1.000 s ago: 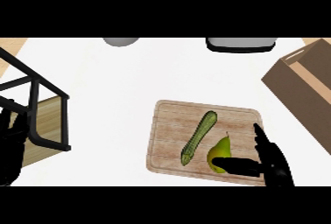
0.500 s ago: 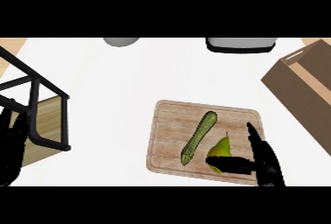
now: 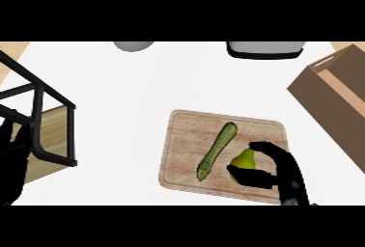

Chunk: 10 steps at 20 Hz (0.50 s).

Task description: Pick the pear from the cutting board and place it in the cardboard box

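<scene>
A yellow-green pear (image 3: 245,159) lies on the lower right part of the wooden cutting board (image 3: 187,144). My right hand (image 3: 282,171) comes in from the lower edge and is curled round the pear, fingers over its top and thumb at its lower left, hiding most of it. The pear still rests on the board. The cardboard box (image 3: 335,99) stands open at the right edge, above and right of the board. My left hand (image 3: 12,161) rests at the left edge with fingers up, holding nothing.
A long green cucumber (image 3: 217,151) lies diagonally on the board, just left of the pear. A black wire rack (image 3: 37,114) stands at the left. A grey bowl (image 3: 133,46) and a dark pot (image 3: 265,49) sit at the far edge.
My right hand has slid left onto the pear and its straight fingers have curled round it. The left hand has stayed where it was.
</scene>
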{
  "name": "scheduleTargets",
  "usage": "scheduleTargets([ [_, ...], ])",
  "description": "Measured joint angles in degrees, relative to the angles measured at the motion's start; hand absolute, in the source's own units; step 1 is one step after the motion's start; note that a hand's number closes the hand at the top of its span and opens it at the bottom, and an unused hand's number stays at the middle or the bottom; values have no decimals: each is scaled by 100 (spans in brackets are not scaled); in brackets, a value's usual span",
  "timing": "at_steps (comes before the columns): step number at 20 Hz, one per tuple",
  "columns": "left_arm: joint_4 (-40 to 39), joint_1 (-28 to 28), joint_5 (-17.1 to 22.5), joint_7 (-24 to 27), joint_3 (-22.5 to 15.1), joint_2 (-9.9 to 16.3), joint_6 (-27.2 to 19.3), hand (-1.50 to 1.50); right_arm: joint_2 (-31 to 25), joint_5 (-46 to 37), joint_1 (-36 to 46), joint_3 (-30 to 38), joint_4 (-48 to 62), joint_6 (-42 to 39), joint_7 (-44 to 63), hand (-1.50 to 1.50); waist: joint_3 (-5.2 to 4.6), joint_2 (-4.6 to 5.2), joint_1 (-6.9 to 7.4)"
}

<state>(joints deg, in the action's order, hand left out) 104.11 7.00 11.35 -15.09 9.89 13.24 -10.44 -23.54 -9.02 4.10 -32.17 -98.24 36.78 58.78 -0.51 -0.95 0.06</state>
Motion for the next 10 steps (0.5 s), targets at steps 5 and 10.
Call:
scheduleTargets([
  [5, -19, -19, -55, 20, 37, -25, 16, 0, -137, -309, 114, -161, 95, -106, -80, 150, 1, 1, -18],
  [10, 190, 57, -22, -6, -117, -68, 178, 0, -709, -1130, 692, -1433, -219, -1118, -875, 150, -4, 5, 119],
])
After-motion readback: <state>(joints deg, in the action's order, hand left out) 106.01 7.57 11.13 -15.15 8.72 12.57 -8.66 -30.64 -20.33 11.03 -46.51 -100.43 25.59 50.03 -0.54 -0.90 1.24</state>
